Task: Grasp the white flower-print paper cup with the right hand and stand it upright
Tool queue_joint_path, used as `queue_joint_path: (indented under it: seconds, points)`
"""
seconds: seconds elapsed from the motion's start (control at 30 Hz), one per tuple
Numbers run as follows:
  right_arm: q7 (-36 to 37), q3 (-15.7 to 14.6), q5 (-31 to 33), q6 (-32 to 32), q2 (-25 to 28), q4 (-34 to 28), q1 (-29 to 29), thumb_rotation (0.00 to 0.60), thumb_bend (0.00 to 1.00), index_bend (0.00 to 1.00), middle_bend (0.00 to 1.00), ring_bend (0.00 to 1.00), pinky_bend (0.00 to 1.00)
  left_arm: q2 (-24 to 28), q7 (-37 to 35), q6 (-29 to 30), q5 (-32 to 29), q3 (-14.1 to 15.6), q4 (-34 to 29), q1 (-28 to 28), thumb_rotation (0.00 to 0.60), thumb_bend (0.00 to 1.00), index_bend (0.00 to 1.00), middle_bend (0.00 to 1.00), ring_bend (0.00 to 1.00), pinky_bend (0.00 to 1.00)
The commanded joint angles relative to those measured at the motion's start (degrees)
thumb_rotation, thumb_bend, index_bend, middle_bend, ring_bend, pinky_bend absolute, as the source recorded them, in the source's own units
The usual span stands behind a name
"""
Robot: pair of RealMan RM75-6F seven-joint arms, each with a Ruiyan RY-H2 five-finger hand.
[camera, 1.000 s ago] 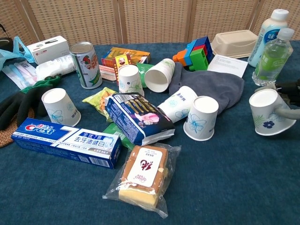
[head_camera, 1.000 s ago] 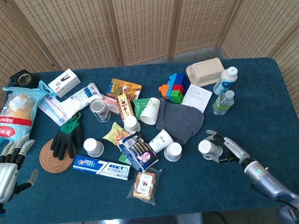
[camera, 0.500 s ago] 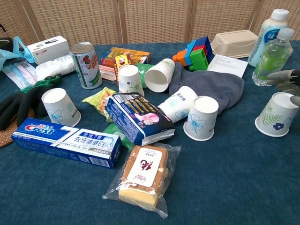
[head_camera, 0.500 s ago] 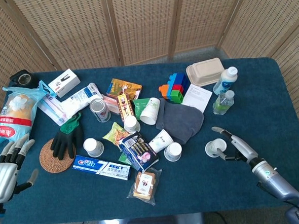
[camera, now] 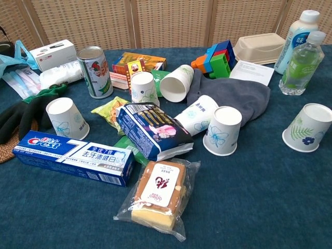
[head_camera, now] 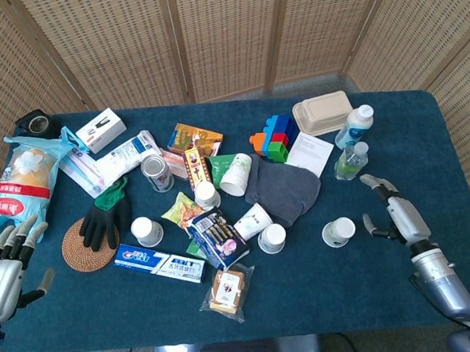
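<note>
Blue-cloth table [head_camera: 228, 320] carries all items. Grey cloth [head_camera: 282, 191] lies well off to the left of the right hand [head_camera: 397, 215], beyond the cup. Toothpaste box [head_camera: 160, 263] sits to the right of the left hand [head_camera: 3, 274], across open cloth. Right hand: fingers apart, holding nothing, hovering over the table at its right side. Left hand: at the near-left table corner, fingers spread and pointing up, nothing in it. Clear water bottle [head_camera: 351, 161] stands just beyond the right hand, toward the screen. White flower-print paper cup [head_camera: 338, 232] stands on the cloth just left of the right hand, not touching it; in the chest view [camera: 306, 127] it rests wide rim down, flat base up, blue flower and green leaf print facing the camera.
</note>
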Motion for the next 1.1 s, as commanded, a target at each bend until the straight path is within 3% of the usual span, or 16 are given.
queue_joint_path:
  seconds: [0.03, 0.2, 0.5, 0.83, 1.1]
  points:
    - [-13.21, 1.80, 2.85, 6.04, 0.52, -3.40, -2.92, 0.599, 0.57, 0.04, 0.00, 0.00, 0.00, -0.13, -0.78, -0.53, -0.27, 0.63, 0.32, 0.36, 0.600, 0.47, 0.06, 0.03, 0.00, 0.00]
    - [-24.75, 1.67, 3.34, 10.17, 1.07, -5.13, -5.08, 0.600, 0.57, 0.05, 0.00, 0.00, 0.00, 0.00, -0.97, 0.02, -0.32, 0.74, 0.40, 0.90, 0.600, 0.47, 0.06, 0.03, 0.00, 0.00]
    - [-34.29, 0.63, 5.85, 13.88, 4.17, -10.31, -9.69, 0.600, 0.55, 0.06, 0.00, 0.00, 0.00, -1.24, -1.21, 0.39, 0.13, 1.28, 1.54, 1.65, 0.600, 0.47, 0.06, 0.03, 0.00, 0.00]
    - [-38.22, 0.34, 5.57, 18.03, 5.27, -13.27, -13.35, 0.599, 0.54, 0.06, 0.00, 0.00, 0.00, -2.50, 0.19, 0.83, 0.24, 1.14, 1.66, 2.04, 0.600, 0.47, 0.06, 0.03, 0.00, 0.00]
    - [-38.15, 0.78, 5.26, 17.88, 5.15, -13.30, -14.11, 0.598, 0.54, 0.06, 0.00, 0.00, 0.00, -2.82, 0.35, 0.77, -0.19, 1.11, 1.72, 2.31, 0.600, 0.47, 0.06, 0.03, 0.00, 0.00]
